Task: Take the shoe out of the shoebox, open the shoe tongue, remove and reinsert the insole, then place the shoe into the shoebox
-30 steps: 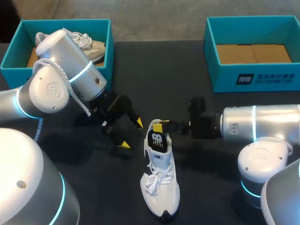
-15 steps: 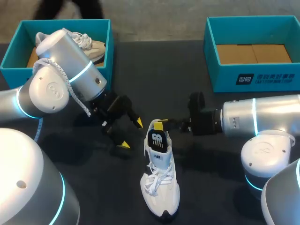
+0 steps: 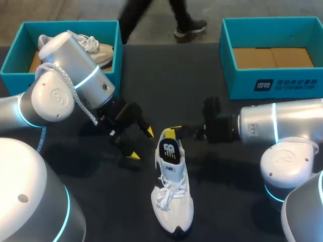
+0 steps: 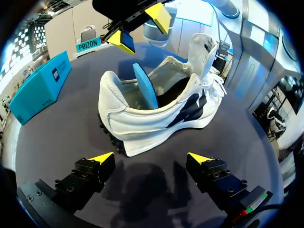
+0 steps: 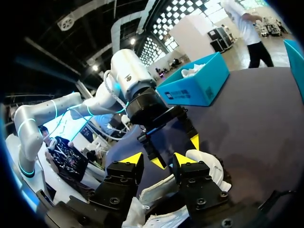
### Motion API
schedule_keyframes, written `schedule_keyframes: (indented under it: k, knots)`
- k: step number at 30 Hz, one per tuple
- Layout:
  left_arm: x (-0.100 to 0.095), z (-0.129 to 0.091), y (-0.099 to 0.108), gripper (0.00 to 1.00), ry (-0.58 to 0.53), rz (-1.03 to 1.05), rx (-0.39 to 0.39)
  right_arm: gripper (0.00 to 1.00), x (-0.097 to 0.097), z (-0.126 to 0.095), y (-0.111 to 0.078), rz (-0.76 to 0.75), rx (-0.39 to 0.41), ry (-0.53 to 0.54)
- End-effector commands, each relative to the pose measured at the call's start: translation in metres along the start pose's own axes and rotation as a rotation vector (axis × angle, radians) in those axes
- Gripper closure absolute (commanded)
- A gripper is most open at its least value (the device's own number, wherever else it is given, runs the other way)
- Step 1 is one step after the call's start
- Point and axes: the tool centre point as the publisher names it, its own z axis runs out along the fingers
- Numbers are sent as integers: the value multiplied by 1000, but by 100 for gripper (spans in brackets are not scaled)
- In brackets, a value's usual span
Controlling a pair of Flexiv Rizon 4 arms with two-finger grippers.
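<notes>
A white shoe (image 3: pixel 172 194) stands upright on the black table, toe toward the front edge, its tongue (image 3: pixel 170 151) raised. In the left wrist view a blue insole (image 4: pixel 145 85) sticks up out of the heel opening of the shoe (image 4: pixel 156 116). My left gripper (image 3: pixel 142 144) is open just left of the heel, and in its own view the gripper (image 4: pixel 151 159) faces the shoe's side with nothing between the fingers. My right gripper (image 3: pixel 174 132) hangs over the heel. Seen from the left wrist, that gripper (image 4: pixel 141 28) stands open just above the insole, apart from it.
A blue shoebox (image 3: pixel 14 55) at the back left holds a second shoe (image 3: pixel 96 49). Another blue shoebox (image 3: pixel 227 60) at the back right shows only its cardboard floor. My left arm (image 3: pixel 70 85) and right arm (image 3: pixel 277 128) flank the shoe.
My right gripper has shifted slightly up and back over the heel. The left arm and the shoe have stayed put.
</notes>
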Motion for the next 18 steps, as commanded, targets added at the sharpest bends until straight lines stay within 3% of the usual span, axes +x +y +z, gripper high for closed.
schedule_keyframes:
  k: [1, 7, 11, 18]
  knots:
    - [0, 1, 0, 0, -1, 0, -3, 60, 0, 0, 2, 3, 8, -2]
    - [0, 1, 0, 0, -1, 0, -3, 60, -1, 0, 2, 7, 8, -2]
    - [0, 1, 0, 0, -1, 0, -3, 51, -2, 1, 1, 11, 4, 0]
    - [0, 1, 0, 0, -1, 0, -3, 51, -2, 1, 1, 11, 4, 0]
